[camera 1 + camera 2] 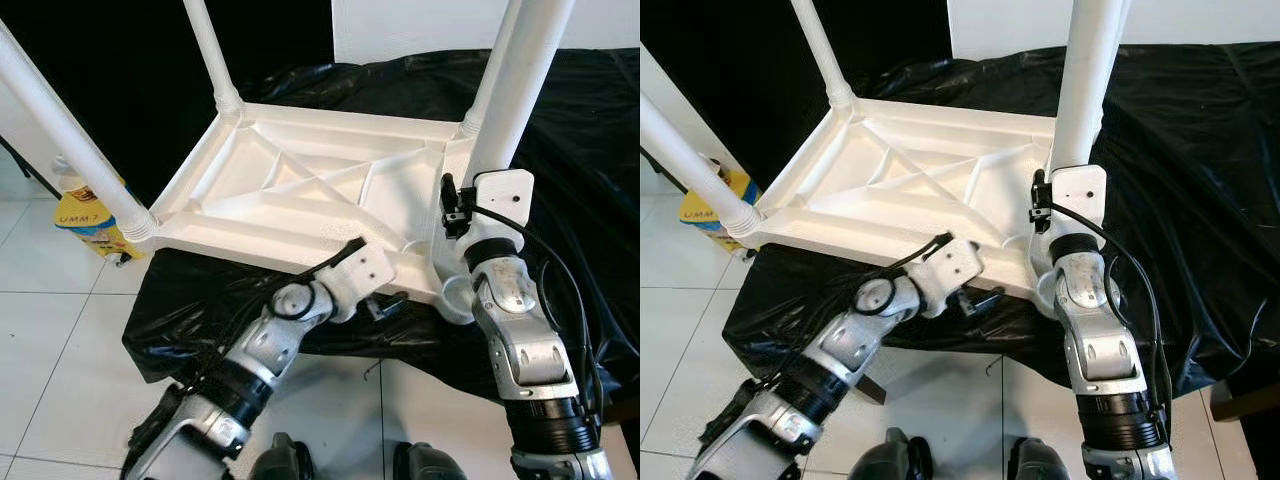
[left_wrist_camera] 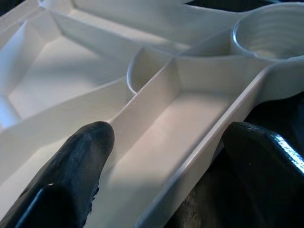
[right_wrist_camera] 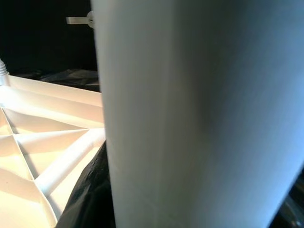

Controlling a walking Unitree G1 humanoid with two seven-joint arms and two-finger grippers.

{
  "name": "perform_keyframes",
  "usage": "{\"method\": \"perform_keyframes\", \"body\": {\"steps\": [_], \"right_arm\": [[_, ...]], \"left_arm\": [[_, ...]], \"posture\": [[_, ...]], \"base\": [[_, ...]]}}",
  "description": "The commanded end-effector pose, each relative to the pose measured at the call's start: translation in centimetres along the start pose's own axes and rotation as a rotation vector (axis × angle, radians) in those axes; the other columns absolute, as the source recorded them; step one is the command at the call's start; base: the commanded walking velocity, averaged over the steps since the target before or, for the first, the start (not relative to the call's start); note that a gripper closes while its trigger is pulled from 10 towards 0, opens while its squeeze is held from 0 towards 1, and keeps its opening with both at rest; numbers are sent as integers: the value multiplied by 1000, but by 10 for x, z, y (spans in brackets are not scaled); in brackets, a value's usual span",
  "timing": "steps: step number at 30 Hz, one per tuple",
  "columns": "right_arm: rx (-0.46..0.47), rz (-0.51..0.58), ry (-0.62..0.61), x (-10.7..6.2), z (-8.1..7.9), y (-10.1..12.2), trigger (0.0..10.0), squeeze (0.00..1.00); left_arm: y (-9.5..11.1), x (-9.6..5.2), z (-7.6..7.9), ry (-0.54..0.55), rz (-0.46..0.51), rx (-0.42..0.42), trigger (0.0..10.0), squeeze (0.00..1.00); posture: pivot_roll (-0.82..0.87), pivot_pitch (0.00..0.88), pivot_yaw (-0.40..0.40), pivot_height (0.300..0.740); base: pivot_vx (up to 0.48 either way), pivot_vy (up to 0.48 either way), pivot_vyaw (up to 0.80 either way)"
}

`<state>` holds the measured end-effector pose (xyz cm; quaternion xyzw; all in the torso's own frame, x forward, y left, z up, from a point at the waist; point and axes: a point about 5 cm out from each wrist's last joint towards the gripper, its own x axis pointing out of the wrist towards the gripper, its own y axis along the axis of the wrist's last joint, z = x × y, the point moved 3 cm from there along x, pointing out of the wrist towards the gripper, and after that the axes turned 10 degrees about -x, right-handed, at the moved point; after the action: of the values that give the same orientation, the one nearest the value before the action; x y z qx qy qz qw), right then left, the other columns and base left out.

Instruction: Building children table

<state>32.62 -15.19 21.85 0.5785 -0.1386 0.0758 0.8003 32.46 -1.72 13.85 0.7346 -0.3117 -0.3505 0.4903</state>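
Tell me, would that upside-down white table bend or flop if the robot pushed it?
Probably not. The white table has moulded ribs under its top, so it likely stays stiff. It looks like thin hollow plastic, so probably light. On the smooth black sheet it might slide.

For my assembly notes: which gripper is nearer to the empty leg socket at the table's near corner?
Left. The left gripper straddles the tabletop's rim beside the socket; the right gripper is holding up a loose leg.

Your left gripper (image 2: 161, 156) reached forward low, fingers (image 2: 71, 166) spread apart. Your right gripper (image 1: 470, 200) was raised upright; its fingers were around a table leg.
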Motion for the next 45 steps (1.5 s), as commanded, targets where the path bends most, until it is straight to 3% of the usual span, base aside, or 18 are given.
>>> {"method": "perform_keyframes", "body": {"steps": [1, 5, 9, 11, 14, 17, 21, 24, 27, 30, 32, 36, 38, 45], "right_arm": [[-3, 25, 9, 0, -3, 5, 10000, 0], [1, 28, 13, -3, -4, 4, 10000, 0], [15, 35, 17, -5, -4, 4, 10000, 0], [38, 51, 24, -8, -4, 3, 10000, 0], [57, 62, 25, -9, -4, 3, 10000, 0], [86, 85, 24, -11, -4, 2, 10000, 0], [94, 91, 25, -12, -4, 0, 10000, 0], [104, 91, 27, -13, -6, -4, 10000, 0], [104, 91, 27, -13, -6, -4, 10000, 0], [117, 81, 34, -14, -9, -12, 10000, 0], [117, 81, 34, -14, -9, -12, 10000, 0], [134, 63, 41, -15, -12, -22, 10000, 0], [152, 41, 36, -17, -15, -32, 10000, 0], [173, 21, 34, -13, -22, -43, 10000, 0]], "left_arm": [[1, -3, -29, 317, 36, 17, 10000, 0], [3, -2, -29, 311, 49, 15, 10000, 0], [3, -8, -26, 269, 79, -51, 10000, 0], [10, -19, -25, 226, 163, -143, 10000, 0], [15, -27, -27, 220, 220, -186, 10000, 0], [21, -44, -37, 251, 312, -286, 10000, 0], [22, -51, -42, 272, 335, -320, 10000, 0], [17, -65, -51, 319, 352, -370, 10000, 0], [17, -65, -51, 319, 352, -370, 10000, 0], [13, -80, -63, 388, 380, -407, 10000, 0], [13, -80, -63, 388, 380, -407, 10000, 0], [9, -92, -78, 479, 404, -435, 10000, 0], [3, -100, -90, 570, 421, -465, 10000, 0], [-5, -104, -104, 702, 432, -514, 10000, 0]], "posture": [[-15, 114, 50, 740], [-16, 112, 53, 740], [-11, 113, 54, 740], [-2, 114, 51, 740], [5, 111, 49, 740], [16, 103, 47, 740], [23, 95, 44, 740], [33, 77, 42, 740], [33, 77, 42, 740], [42, 36, 32, 740], [42, 36, 32, 740], [45, 16, 35, 740], [43, 0, 43, 740], [27, 0, 83, 740]], "base": [[0, 0, 0], [0, 0, 0], [0, 0, 0], [0, 0, 0], [0, 0, 0], [0, 0, 0], [0, 0, 0], [0, 0, 0], [0, 0, 0], [0, 0, 0], [0, 0, 0], [0, 0, 0], [0, 0, 0], [0, 0, 0]]}}
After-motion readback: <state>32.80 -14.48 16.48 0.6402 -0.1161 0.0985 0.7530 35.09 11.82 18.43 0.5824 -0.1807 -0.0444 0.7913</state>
